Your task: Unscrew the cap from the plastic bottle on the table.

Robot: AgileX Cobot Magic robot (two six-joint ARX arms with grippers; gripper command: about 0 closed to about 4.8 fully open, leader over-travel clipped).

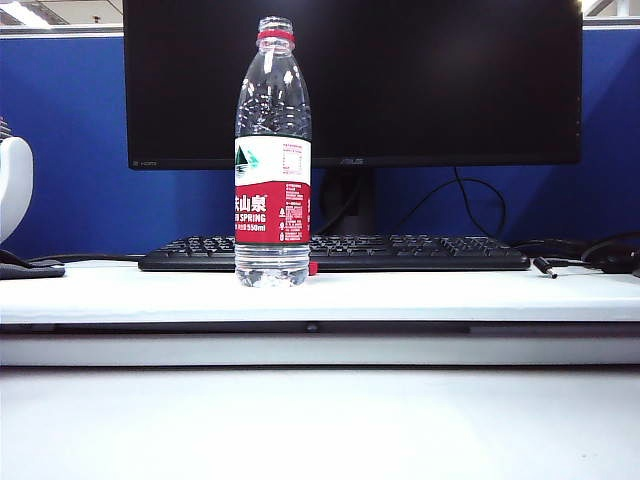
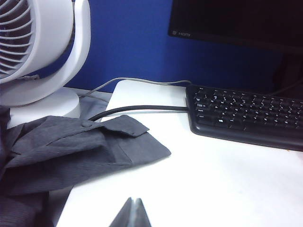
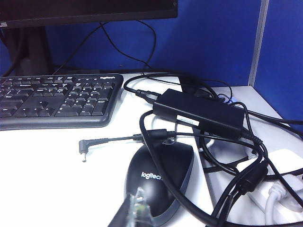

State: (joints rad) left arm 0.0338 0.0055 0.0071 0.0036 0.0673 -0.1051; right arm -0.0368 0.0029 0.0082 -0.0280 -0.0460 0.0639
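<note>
White table, blue partition behind. Plastic bottle upright before keyboard, neck open; cap apparently lying at its base. Left gripper pinched shut, empty, beside grey cloth, bottle out of its sight. Right gripper likewise shut, over mouse. Risk: a sweeping arm snags cables or topples the uncapped bottle.

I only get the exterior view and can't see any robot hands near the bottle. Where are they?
Observer: The left gripper is shut, over the table beside a crumpled grey cloth.
Operator: And the other one?
Observer: The right gripper is shut too, close to a black Logitech mouse.
Operator: What's around it?
Observer: Tangled cables and a black power brick.
</note>
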